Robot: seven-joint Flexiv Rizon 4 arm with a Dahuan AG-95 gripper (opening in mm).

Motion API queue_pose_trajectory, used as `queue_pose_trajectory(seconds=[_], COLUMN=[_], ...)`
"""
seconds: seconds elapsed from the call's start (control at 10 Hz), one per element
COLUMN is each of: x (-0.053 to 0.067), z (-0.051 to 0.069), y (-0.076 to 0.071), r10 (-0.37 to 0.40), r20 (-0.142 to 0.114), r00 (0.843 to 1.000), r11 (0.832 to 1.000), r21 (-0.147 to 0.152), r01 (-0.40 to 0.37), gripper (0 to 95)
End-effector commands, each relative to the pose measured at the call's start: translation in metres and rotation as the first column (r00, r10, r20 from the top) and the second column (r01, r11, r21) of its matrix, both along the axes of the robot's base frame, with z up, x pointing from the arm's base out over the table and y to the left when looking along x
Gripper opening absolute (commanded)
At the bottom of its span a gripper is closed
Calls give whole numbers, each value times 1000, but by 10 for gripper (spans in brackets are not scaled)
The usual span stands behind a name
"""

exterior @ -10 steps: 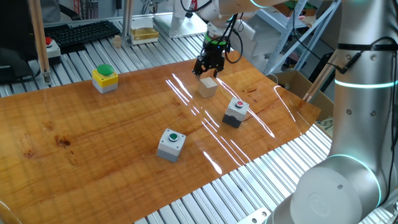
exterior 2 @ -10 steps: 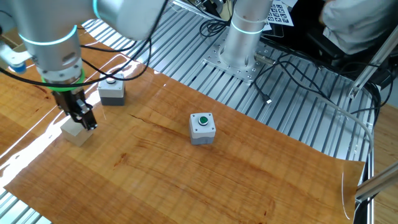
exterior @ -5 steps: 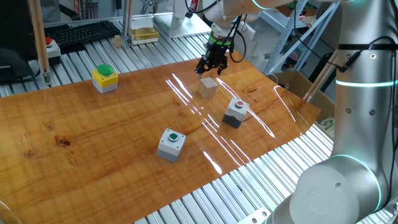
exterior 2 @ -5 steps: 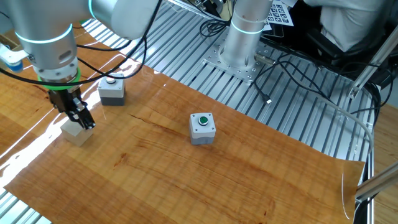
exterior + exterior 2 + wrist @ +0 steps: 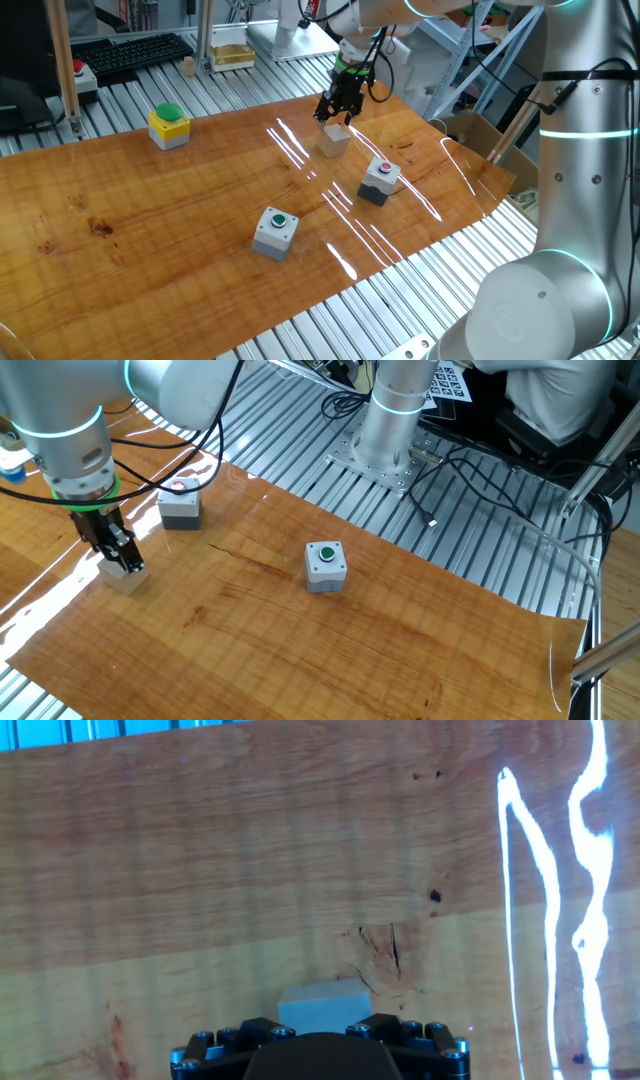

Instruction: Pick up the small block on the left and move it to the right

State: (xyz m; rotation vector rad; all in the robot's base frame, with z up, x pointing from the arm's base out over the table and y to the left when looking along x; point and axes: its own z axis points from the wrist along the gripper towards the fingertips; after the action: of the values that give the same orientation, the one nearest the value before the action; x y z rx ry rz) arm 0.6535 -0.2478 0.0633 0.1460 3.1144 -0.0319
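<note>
The small block, a plain pale wooden cube, rests on the wooden tabletop toward its far right. It also shows in the other fixed view and at the bottom of the hand view, partly hidden by the hand's body. My gripper hovers just above the block with its black fingers spread and nothing between them. In the other fixed view the gripper hangs right over the block's top. The fingertips do not show in the hand view.
A grey box with a red button stands close to the block, nearer the front. A grey box with a green button sits mid-table. A yellow box with a green dome is at the far left. Cables and a metal rail bed surround the board.
The gripper has come down a little toward the block and shifted slightly sideways. The block has stayed in place on the table.
</note>
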Motion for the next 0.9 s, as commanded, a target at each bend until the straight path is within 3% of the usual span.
queue_pose_trajectory(seconds=[0.1, 0.9], x=[2, -7], z=[-4, -26], y=[0, -5], r10=[-2, -1], r20=[-2, 7], r00=[1000, 1000], r11=[1000, 1000], r21=[8, 19], r01=[2, 1], gripper=[760, 760])
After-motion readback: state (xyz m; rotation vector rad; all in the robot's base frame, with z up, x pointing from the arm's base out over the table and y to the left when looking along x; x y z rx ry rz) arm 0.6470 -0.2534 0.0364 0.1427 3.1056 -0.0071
